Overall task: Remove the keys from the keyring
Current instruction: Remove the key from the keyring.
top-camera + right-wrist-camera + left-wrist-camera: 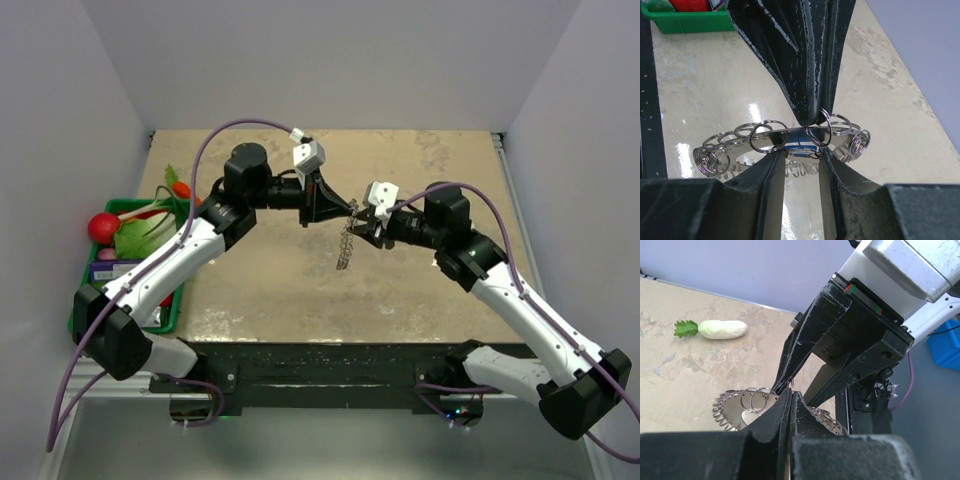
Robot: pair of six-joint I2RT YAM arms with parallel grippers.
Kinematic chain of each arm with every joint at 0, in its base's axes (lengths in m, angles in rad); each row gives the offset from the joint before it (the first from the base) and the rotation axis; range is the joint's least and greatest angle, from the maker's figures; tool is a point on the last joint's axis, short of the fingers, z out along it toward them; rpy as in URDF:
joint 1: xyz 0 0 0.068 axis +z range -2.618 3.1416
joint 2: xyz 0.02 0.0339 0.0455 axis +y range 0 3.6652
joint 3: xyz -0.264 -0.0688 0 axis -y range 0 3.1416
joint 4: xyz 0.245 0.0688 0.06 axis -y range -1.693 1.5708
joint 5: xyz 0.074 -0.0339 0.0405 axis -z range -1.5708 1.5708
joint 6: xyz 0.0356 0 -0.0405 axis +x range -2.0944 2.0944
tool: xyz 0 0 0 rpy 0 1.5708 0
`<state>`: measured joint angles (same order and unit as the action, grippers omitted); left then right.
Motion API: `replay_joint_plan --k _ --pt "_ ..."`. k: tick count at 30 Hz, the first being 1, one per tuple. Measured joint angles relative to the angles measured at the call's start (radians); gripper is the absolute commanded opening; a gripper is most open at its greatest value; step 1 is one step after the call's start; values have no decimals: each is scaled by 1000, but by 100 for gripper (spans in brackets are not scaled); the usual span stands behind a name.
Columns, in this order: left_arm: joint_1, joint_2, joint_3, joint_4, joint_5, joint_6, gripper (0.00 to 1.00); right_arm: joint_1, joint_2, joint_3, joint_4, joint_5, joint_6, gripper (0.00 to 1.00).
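You are seeing only a sliver of the key [801, 148]. Its blue head is peeking out between the fingers of your right tool [802, 156] in the right wrist view, and its blade is hiding behind the loops. From above, the keyring [345, 248] is showing only as a thin grey strand, too small to read. It is hanging in the air over the middle of the surface [420, 290]. Your left tool [816, 119] is pressing its fingertips fully together right at one small loop of the keyring; you cannot tell whether the wire is actually pinched. Your right tool is standing narrowly parted and gripping the key's blue head from both sides, with the key sitting in the gap. A white radish [722, 330] is lying on the surface, well apart from the tools.
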<state>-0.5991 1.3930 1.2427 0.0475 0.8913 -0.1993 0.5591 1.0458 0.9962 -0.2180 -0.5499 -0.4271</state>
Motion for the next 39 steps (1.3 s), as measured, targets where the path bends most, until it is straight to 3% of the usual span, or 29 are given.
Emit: replay_joint_plan --k 9,12,13,16,21,29,37,39 --pt "10 0 -14 26 41 -11 0 24 34 27 -22 -10 -6 0" --pt "10 0 -14 32 50 -11 0 24 31 37 -46 -14 -23 19" --pt "10 0 -14 35 52 -11 0 25 25 40 -56 -14 -32 30" --pt "10 0 -14 49 63 -11 0 26 -8 43 -92 -14 -58 44" --pt "8 -5 -14 97 72 -10 0 29 -66 82 -250 -18 -130 58" --pt "8 -15 -16 134 102 -11 0 -1 -75 264 -501 -39 -260 55" --pt "3 -17 -81 212 192 -32 0 -99 -37 403 -536 -150 -247 33" --pt "-2 -17 -91 233 219 -43 0 -127 -4 423 -528 -207 -226 31"
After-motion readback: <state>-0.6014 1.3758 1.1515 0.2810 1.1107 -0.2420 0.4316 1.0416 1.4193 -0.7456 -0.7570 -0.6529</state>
